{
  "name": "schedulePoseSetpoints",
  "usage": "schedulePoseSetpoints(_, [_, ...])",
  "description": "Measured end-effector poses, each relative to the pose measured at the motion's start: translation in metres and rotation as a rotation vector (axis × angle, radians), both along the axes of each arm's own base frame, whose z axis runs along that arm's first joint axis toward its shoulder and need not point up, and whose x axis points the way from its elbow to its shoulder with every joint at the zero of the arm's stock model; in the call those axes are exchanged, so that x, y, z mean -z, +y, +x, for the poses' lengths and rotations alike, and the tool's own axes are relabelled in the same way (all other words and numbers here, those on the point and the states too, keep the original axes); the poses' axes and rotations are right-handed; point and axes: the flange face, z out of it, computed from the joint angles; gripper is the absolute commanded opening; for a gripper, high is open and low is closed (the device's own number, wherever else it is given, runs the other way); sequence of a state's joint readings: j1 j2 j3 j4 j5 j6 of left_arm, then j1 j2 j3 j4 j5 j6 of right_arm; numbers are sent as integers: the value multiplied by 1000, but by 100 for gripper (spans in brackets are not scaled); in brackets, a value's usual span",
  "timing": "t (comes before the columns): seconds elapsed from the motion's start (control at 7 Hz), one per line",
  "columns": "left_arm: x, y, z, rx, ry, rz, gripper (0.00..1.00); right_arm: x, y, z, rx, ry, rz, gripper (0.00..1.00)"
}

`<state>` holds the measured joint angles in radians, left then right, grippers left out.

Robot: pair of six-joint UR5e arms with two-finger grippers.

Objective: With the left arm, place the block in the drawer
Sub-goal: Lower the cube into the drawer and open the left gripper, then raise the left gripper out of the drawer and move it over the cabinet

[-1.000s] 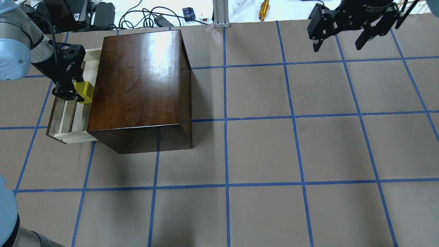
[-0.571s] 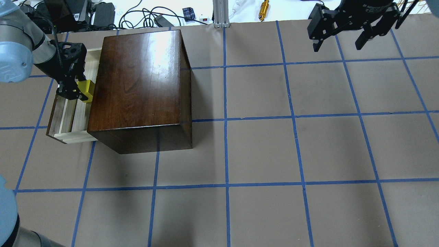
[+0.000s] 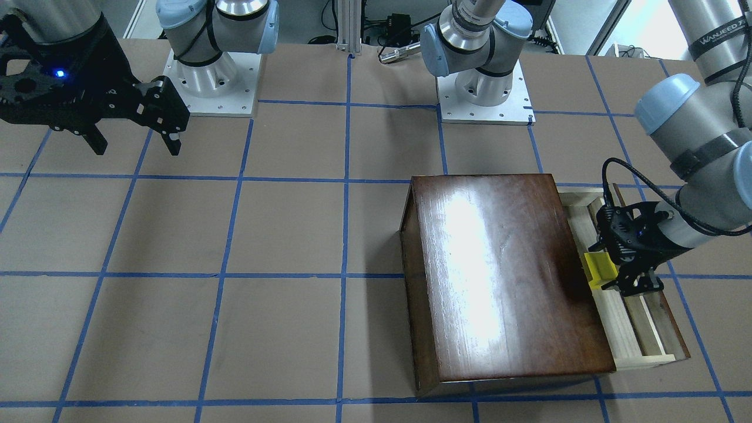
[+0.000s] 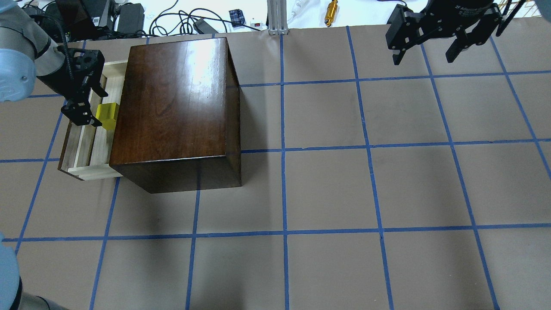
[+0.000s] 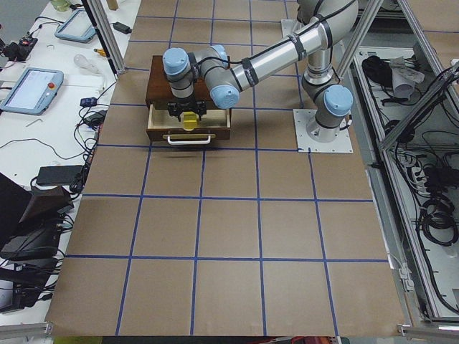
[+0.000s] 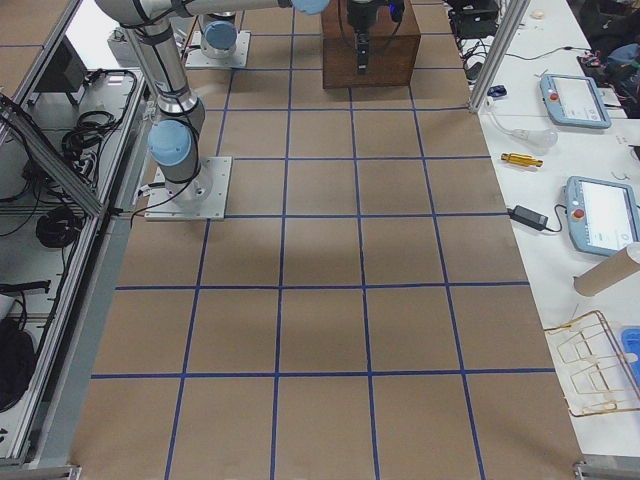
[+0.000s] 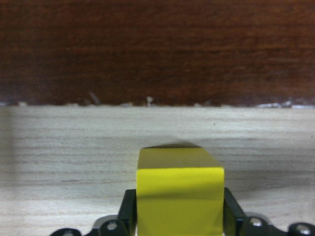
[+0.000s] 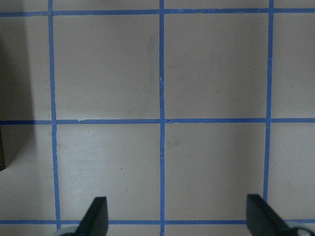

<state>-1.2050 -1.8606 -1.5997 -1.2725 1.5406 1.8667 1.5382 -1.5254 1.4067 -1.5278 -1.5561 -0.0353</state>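
The small yellow block sits between the fingers of my left gripper, low over the pale floor of the open drawer, close to the front of the dark-brown cabinet. The left wrist view shows the block flanked by both black fingers, with the drawer floor and the cabinet front beyond. The front-facing view shows the block, the left gripper and the drawer. My right gripper is open and empty, high at the far right, over bare table.
The table is brown paper with a blue tape grid. Cables and small devices lie beyond its far edge. The drawer's dark front panel stands out to the left of the cabinet. Both arm bases stand on the robot's side.
My left gripper has opened wider with the block between its fingers; the block stays over the drawer. The right arm has not moved.
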Motion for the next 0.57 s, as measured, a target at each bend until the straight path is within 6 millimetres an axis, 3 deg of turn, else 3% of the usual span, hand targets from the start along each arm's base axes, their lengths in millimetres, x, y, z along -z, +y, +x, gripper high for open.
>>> schedulePoseSetpoints(0.29, [-39,14,-16,-111,-37,-32,95,0,0,0,0,-1,0,100])
schedulePoseSetpoints(0.57, [-87,36,-73,-285,-55,-53,97,0,0,0,0,-1,0,100])
